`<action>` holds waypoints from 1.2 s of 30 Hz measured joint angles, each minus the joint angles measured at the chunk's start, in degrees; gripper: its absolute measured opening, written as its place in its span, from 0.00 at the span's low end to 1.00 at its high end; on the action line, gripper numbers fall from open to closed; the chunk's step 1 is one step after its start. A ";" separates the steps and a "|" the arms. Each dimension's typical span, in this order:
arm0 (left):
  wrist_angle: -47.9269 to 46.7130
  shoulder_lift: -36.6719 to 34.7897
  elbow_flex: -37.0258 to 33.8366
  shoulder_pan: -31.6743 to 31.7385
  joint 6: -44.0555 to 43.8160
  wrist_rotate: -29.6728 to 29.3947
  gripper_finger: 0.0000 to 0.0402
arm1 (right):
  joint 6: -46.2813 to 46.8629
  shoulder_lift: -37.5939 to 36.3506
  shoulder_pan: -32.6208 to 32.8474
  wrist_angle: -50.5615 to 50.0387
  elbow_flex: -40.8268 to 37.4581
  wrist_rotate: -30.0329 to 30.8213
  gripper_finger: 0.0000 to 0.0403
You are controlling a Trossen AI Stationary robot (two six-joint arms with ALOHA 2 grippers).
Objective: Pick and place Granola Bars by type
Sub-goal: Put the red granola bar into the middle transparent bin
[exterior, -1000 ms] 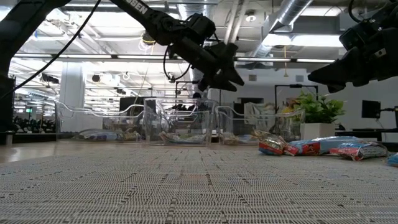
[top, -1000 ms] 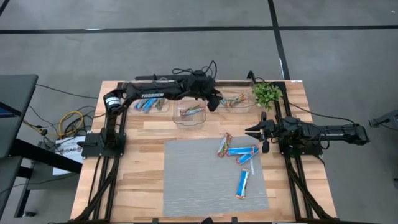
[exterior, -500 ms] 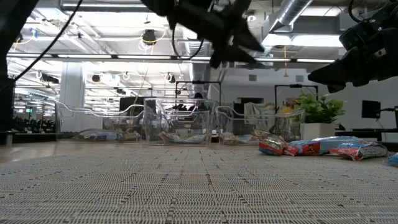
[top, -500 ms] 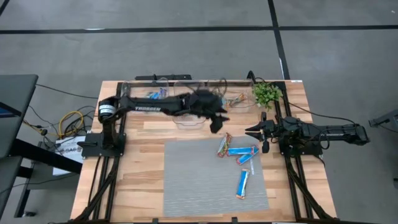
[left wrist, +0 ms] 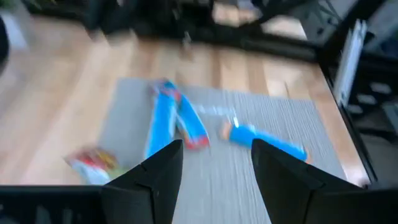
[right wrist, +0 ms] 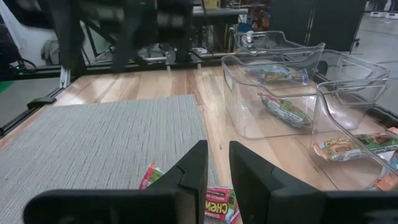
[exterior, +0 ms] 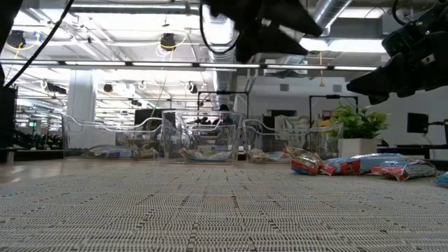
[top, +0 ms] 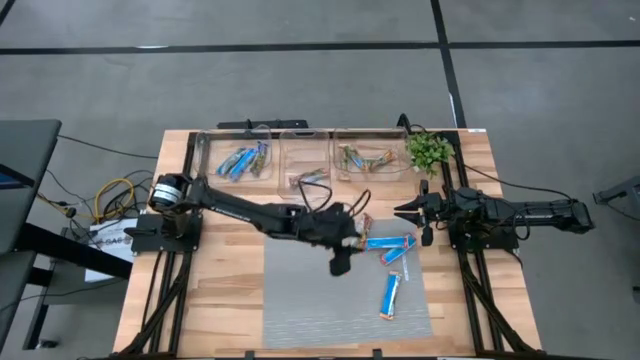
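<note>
Above the grey mat (top: pixel 300 290), the left claw (top: pixel 341 258) hangs spread and empty, reaching for the loose Granola Bars (top: pixel 390 243). Next move: descend onto one bar. The right claw (top: pixel 414 211) waits pressed together, empty, at the mat's edge.

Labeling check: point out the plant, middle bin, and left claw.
plant (top: pixel 429 150), high view, leaves.
middle bin (top: pixel 286 160), high view, left wall.
left claw (top: pixel 340 266), high view, between the fingertips.
</note>
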 joint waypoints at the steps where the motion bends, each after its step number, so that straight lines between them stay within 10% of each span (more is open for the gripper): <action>1: 0.96 -0.01 -1.82 -0.09 -0.33 1.30 0.46 | -0.01 0.00 0.02 0.00 0.00 0.00 0.15; 8: 18.89 -2.59 -23.03 0.04 -10.73 12.88 0.46 | 0.00 -0.01 0.00 -0.02 0.00 0.00 0.15; 21: 29.10 -26.17 -61.28 -1.61 -12.07 12.09 0.46 | 0.00 -0.02 0.02 -0.26 0.02 -0.04 0.15; 36: 24.35 -54.75 -78.99 -1.55 -5.89 7.85 0.46 | 0.01 -0.02 0.02 -0.44 0.02 -0.04 0.15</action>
